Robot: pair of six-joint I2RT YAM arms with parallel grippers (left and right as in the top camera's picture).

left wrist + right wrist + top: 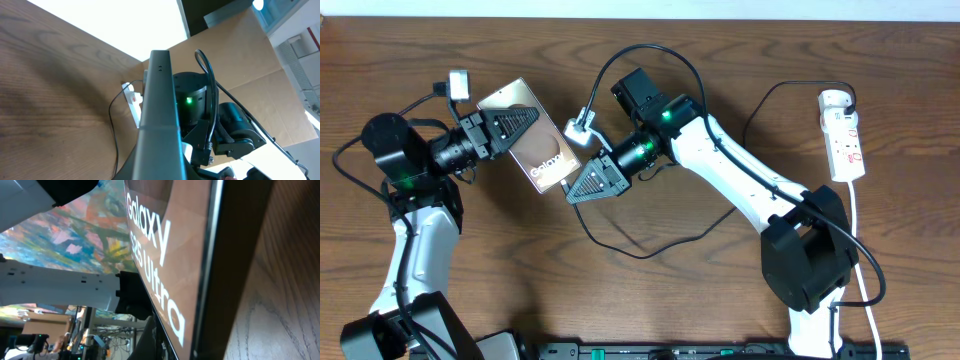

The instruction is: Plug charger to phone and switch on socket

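With the left gripper (498, 128) pinching the flat bronze-brown phone (535, 150), the right gripper (595, 182), whose grip I cannot tell, should align the thin black charger cable (620, 245) carefully.

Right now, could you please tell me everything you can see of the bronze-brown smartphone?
The flat rectangular bronze-brown smartphone shows a glossy face with white "Galaxy S25 Ultra" lettering and a thin metallic-looking edge. It sits diagonally between both arms, left of the table's middle. The left gripper overlaps its upper end; the right gripper is at its lower corner. It is held well above the wooden table.
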